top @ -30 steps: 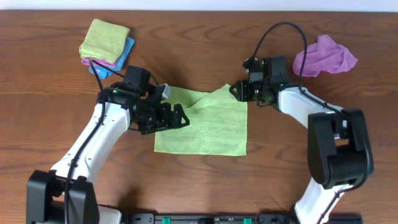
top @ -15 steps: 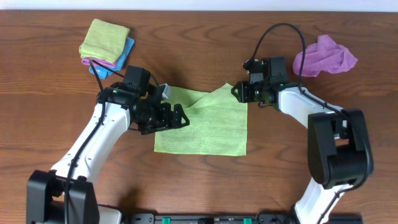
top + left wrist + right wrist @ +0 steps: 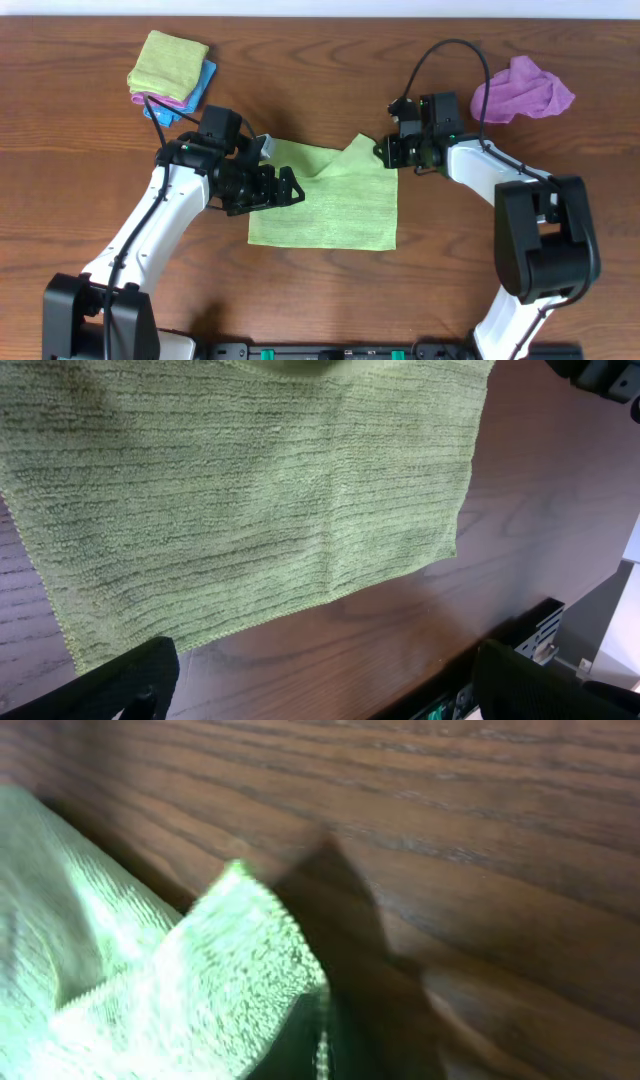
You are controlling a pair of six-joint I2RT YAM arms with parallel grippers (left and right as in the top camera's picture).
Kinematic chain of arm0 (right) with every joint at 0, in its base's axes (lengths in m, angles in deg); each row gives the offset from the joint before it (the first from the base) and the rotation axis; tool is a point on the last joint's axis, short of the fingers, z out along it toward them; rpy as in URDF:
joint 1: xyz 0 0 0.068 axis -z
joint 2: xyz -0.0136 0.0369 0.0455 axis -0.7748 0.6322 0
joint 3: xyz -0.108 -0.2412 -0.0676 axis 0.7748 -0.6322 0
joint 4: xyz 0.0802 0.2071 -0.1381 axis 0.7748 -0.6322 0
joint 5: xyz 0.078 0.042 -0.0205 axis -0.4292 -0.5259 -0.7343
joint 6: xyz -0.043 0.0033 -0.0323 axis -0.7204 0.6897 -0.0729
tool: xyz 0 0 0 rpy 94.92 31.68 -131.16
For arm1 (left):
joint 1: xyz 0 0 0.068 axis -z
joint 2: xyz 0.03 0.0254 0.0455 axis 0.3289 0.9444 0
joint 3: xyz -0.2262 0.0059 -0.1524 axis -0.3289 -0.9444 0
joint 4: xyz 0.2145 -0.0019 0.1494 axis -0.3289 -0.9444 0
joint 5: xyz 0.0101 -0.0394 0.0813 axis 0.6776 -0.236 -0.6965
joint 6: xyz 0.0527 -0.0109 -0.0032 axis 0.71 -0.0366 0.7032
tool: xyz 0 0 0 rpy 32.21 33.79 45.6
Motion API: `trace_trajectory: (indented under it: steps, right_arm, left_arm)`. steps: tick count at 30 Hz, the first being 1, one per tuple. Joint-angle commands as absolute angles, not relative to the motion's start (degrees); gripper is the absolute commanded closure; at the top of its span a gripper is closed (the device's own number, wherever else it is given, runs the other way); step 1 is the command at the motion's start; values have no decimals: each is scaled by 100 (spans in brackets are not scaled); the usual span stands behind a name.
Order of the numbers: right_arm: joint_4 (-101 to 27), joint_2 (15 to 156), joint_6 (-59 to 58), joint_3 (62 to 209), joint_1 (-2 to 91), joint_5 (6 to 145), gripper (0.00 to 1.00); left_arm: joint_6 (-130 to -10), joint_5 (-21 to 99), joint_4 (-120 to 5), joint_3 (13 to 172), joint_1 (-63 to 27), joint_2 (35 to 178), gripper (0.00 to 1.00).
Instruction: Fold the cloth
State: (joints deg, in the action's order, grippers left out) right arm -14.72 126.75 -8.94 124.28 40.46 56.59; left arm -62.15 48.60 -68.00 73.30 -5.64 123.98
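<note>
The light green cloth point(image 3: 330, 205) lies mostly flat at the table's middle. Its far right corner is pulled up into a peak. My right gripper point(image 3: 386, 152) is at that corner and looks shut on the cloth edge. In the right wrist view the lifted corner point(image 3: 225, 990) shows bright and close, and the fingers are barely visible. My left gripper point(image 3: 287, 188) hovers over the cloth's left part, open and empty. In the left wrist view the cloth point(image 3: 250, 490) spreads out below, and the left gripper point(image 3: 330, 690) has its two fingers wide apart.
A stack of folded cloths point(image 3: 170, 68), yellow-green over pink and blue, sits at the far left. A crumpled purple cloth point(image 3: 522, 90) lies at the far right. The table's front edge and a black rail point(image 3: 530, 635) show in the left wrist view.
My right gripper has shifted slightly right and to the front, and the raised peak has changed shape a little. The left arm has not moved.
</note>
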Motion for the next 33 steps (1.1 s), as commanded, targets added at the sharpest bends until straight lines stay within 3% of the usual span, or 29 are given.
trace_trajectory:
  steps: [1, 7, 30, 32, 33]
  right_arm:
    - [-1303, 12745, -970, 12424, 3982, 5525, 99]
    - [-709, 12745, -784, 12439, 3982, 5681, 99]
    - [-416, 12745, -129, 12439, 3982, 9138, 99]
    - [-416, 12745, -129, 12439, 3982, 9171, 96]
    - [-423, 12745, -59, 12439, 3982, 9254, 89]
  left_arm:
    - [-6239, 4856, -6800, 7464, -579, 12321, 5]
    - [-6259, 4856, -6797, 7464, -579, 12321, 5]
    - [-6412, 4856, -6609, 7464, -579, 12321, 5]
    - [-6412, 4853, -6603, 7464, -579, 12321, 5]
    - [-6412, 4856, -6598, 7464, -579, 12321, 5]
